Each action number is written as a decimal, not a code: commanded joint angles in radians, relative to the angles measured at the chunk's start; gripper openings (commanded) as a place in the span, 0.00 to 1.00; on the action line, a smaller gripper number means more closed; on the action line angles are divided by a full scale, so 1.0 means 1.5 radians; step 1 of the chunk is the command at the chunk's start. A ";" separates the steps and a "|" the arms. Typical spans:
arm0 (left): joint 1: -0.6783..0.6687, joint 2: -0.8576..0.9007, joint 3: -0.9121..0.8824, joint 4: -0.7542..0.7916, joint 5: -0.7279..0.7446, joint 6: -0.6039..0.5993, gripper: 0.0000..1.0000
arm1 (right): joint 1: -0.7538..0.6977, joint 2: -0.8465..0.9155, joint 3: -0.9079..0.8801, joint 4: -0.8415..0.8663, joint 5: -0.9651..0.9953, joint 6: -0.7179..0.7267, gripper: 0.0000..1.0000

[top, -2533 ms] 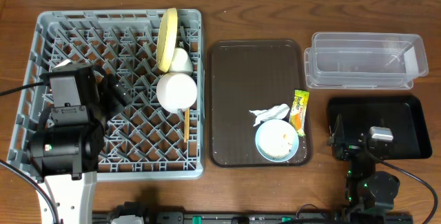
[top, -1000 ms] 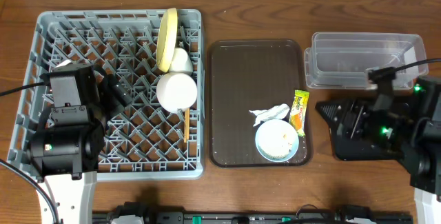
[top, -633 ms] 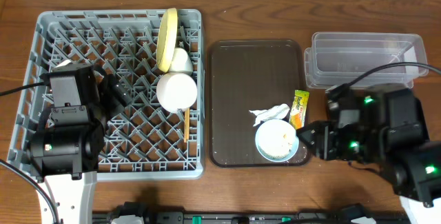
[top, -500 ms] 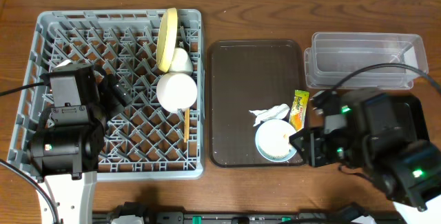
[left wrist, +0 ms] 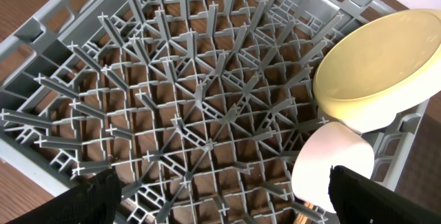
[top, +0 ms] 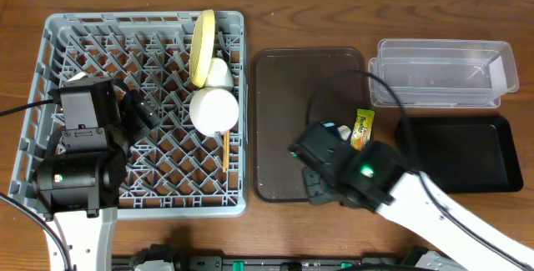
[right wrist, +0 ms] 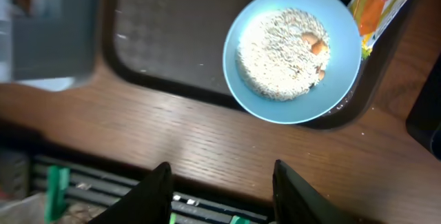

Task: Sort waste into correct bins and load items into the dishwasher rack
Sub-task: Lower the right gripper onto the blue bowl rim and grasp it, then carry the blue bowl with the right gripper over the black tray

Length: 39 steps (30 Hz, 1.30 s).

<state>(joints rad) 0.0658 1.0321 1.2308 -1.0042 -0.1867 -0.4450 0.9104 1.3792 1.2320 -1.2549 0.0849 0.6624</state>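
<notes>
Just ahead of your right gripper [right wrist: 224,193], whose fingers stand spread with nothing between them, the light blue bowl [right wrist: 293,52] sits on the brown tray [right wrist: 165,38] with rice crumbs [right wrist: 279,52] inside. The snack wrapper [right wrist: 382,3] lies just beyond it, to the right. Your left gripper [left wrist: 220,207] hangs wide apart and empty above the dishwasher rack [left wrist: 172,114], with the yellow plate [left wrist: 379,65] ahead to its right.

Dark brown wooden table [top: 309,12], visible grain, soft even light
</notes>
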 commanded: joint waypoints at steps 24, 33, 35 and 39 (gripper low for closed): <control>0.004 0.001 0.004 -0.001 -0.006 0.004 0.97 | -0.022 0.140 -0.186 0.261 0.027 -0.024 0.36; 0.004 0.001 0.004 -0.001 -0.006 0.004 0.97 | -0.022 0.140 -0.220 0.287 0.038 -0.024 0.14; 0.004 0.001 0.004 -0.001 -0.006 0.004 0.97 | -0.022 0.140 -0.220 0.288 0.038 -0.024 0.11; 0.004 0.001 0.004 -0.001 -0.006 0.004 0.97 | -0.022 0.140 -0.220 0.296 0.039 -0.037 0.02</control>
<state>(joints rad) 0.0658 1.0325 1.2308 -1.0046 -0.1867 -0.4450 0.8787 1.5833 0.9081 -0.8154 0.1284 0.6216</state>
